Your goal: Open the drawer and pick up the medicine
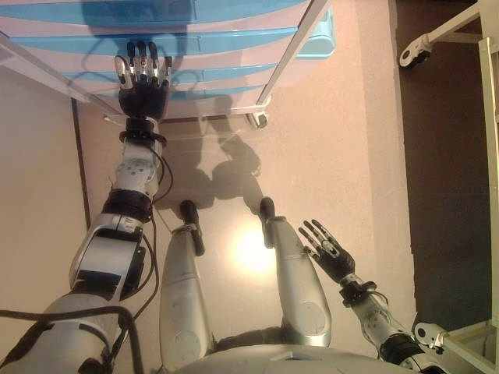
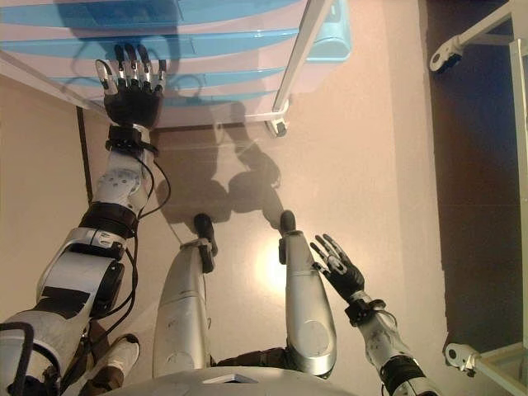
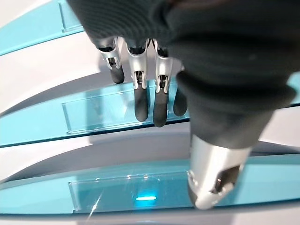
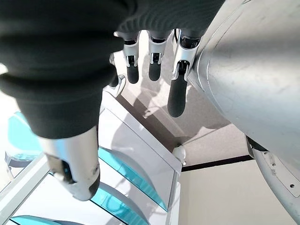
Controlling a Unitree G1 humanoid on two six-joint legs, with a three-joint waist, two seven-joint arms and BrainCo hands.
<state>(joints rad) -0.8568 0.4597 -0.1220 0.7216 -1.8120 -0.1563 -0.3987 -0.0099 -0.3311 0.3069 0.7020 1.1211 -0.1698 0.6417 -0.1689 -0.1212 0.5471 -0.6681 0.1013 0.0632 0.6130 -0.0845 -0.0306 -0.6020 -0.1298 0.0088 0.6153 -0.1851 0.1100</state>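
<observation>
Right hand (image 4: 70, 84) fingers (image 4: 176, 98) straight, holding nothing; white drawer unit (image 4: 136, 154) with blue fronts beyond.

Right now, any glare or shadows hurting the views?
Eye views: bright glare spot on the floor, hard shadows below the drawer unit. Left wrist view: small glint on a blue drawer front, left hand clearly lit. Right wrist view: right hand dark against bright floor.

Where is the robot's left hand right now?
In the eye views, the left hand is up front on the robot's left, fingers straight, at the blue drawers of the white cabinet.
</observation>
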